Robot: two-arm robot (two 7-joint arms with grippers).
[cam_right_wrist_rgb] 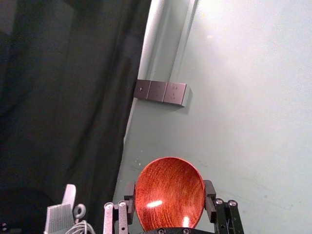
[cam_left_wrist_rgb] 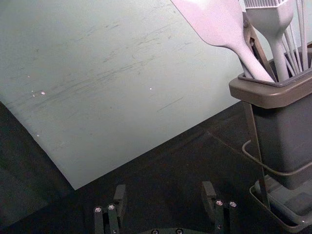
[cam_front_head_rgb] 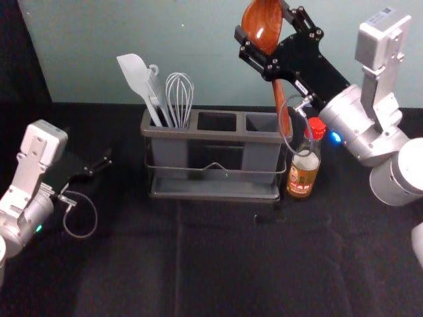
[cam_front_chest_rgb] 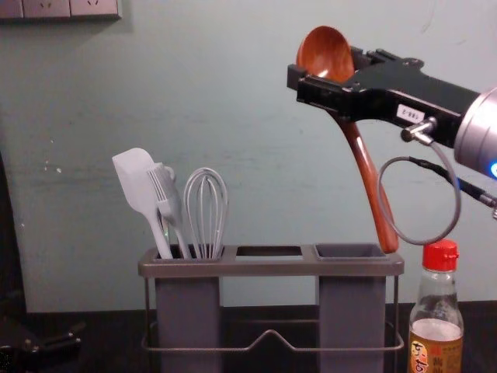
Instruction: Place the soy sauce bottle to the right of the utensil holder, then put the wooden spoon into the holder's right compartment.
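Placing the clear glass soy sauce bottle with the red cap point(cam_front_head_rgb: 303, 175) is judged complete: it stands upright on the black-covered table point(cam_front_head_rgb: 218, 264), just beside the right end of the dark grey utensil holder with a wire rail point(cam_front_head_rgb: 215, 195), and no gripper is on it. The left gripper point(cam_left_wrist_rgb: 164, 186) is parked over the table to the left of the holder, fingers apart, nothing between them.

In the holder's left compartment are a pale grey spatula point(cam_front_chest_rgb: 138, 183), a matching brush point(cam_front_chest_rgb: 165, 198) and a whisk point(cam_front_chest_rgb: 206, 206). The middle compartment point(cam_front_head_rgb: 217, 121) and the right compartment point(cam_front_head_rgb: 262, 123) hold no utensil.

Second item, outstanding: the glossy red-brown wooden spoon point(cam_front_chest_rgb: 324, 56) is not in its compartment. The right gripper point(cam_right_wrist_rgb: 169, 187) is above the holder's right end, closed on the spoon's bowl, with the handle hanging down at a slant. The handle's tip is at the right edge of the holder's rim; contact with the rim cannot be confirmed. In my judgement, a small shift towards the middle is due, then lowering and release.

Condition of items: the bottle shows brown liquid below a clear neck, and a yellow and red label. The spoon has a deep round bowl with visible grain and bright highlights, and a long, slim handle. Farthest off, a pale grey-green wall point(cam_front_chest_rgb: 233, 101) rises behind the table's far edge.
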